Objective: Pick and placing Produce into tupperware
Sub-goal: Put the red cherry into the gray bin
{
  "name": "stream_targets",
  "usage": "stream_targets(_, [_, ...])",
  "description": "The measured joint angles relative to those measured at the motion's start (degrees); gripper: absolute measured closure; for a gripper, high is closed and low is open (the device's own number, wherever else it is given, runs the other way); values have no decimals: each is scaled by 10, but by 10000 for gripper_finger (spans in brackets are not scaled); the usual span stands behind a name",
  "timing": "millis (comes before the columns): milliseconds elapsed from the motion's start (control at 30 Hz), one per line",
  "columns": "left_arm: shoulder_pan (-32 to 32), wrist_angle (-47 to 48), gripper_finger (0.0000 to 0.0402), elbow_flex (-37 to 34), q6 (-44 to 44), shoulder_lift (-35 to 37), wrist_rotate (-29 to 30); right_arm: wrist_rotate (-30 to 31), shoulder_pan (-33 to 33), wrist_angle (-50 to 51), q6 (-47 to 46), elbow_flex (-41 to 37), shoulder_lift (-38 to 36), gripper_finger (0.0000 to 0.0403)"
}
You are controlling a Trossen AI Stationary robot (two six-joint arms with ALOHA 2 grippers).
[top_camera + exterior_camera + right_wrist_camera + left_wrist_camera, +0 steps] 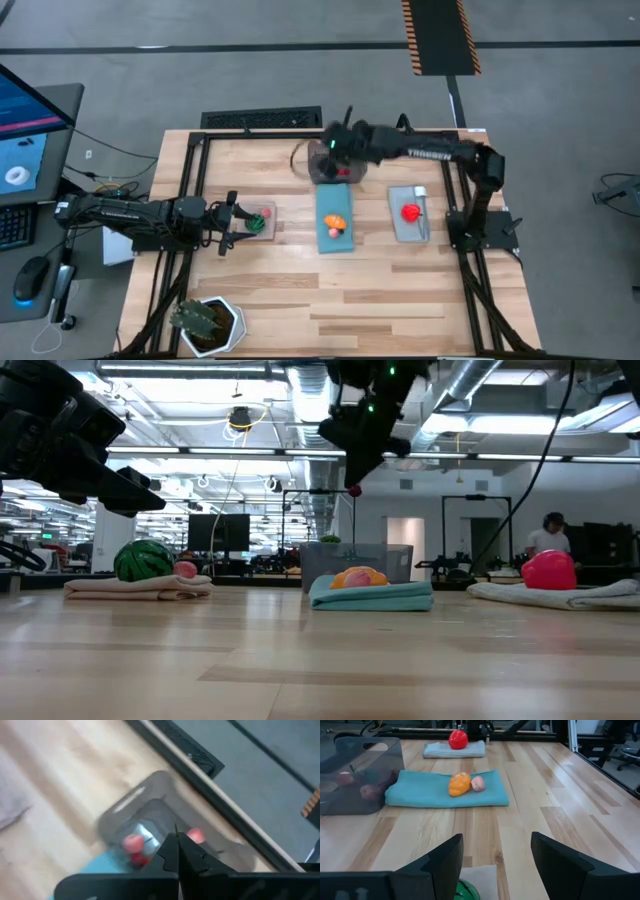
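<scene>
Mostly translucent grey plastic tupperware [150,820], rounded.

The right arm is reaching from its base at the table's right edge across toward the far middle, forearm stretched level, wrist bent so the right gripper [338,163] is pointing down, held well above the table. Its fingers [172,856] are pressed together, tips meeting. The left arm is lying low along the table's left side, extended toward the middle, with the left gripper [238,223] held well clear of the surface. Its fingers [445,865] are standing apart with a clear gap between them.
</scene>
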State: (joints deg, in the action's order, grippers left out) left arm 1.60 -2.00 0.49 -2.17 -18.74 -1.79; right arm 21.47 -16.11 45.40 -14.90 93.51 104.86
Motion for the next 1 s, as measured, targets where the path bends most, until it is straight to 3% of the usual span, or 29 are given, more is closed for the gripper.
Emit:
stream_targets(100, [0,0,178,0,-5,0,3,-41,-51,14,22,0,0,390])
stream_targets(233, [0,1,178,0,1,0,7,-175,-110,15,18,-1,4,389])
stream_targets(500, [0,1,178,0,-2,0,7,-278,-150,4,14,0,4,389])
stream_targets(1000, [0,1,178,0,-5,0,7,-317,-133,10,4,-1,25,388])
